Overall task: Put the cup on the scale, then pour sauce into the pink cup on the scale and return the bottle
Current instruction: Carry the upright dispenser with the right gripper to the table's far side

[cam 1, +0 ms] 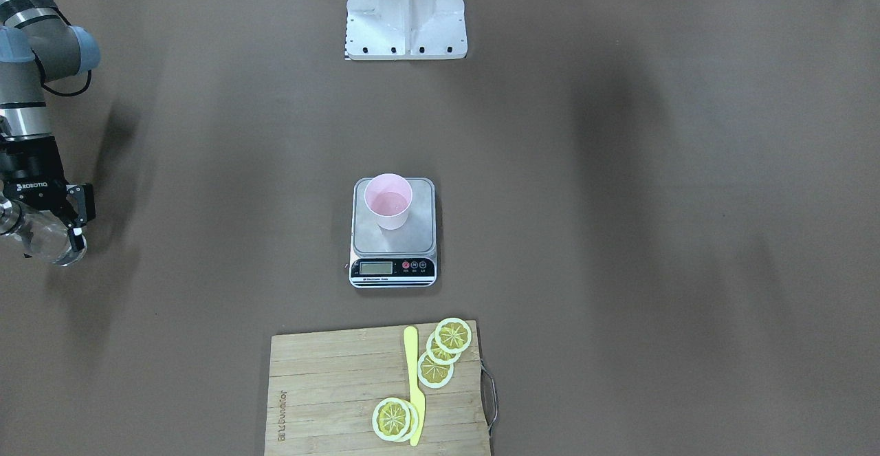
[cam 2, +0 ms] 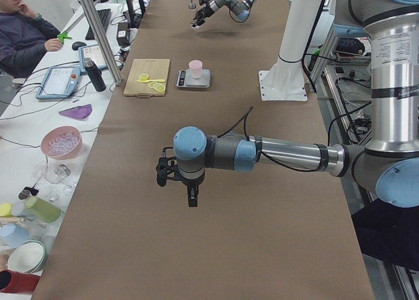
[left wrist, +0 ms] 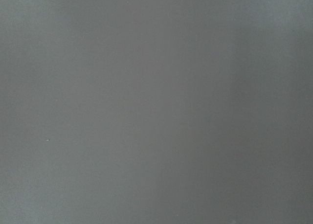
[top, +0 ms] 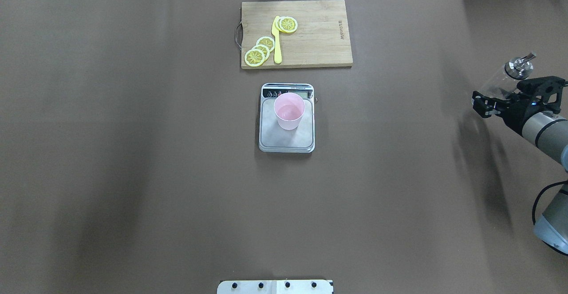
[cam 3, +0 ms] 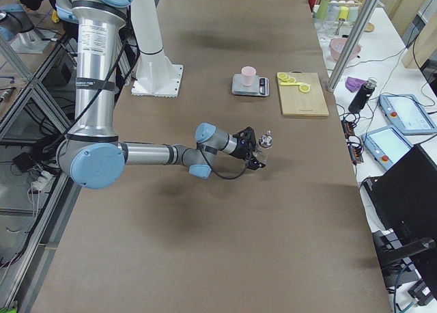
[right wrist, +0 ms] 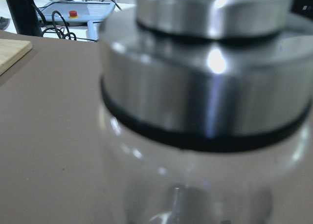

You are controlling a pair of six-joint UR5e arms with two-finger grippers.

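Observation:
The pale pink cup stands upright on the silver platform of the scale at the table's middle. The clear bottle, with its metal collar and spout, is roughly upright far out on the robot's right side, and my right gripper is shut on its glass body. Whether its base touches the table I cannot tell. The sauce is too clear to make out. My left gripper hangs over bare table far to the left; it is empty, but I cannot tell whether it is open.
A wooden cutting board with lemon slices and a yellow knife lies just beyond the scale. The white arm base stands at the robot's edge. A person sits at a cluttered side table.

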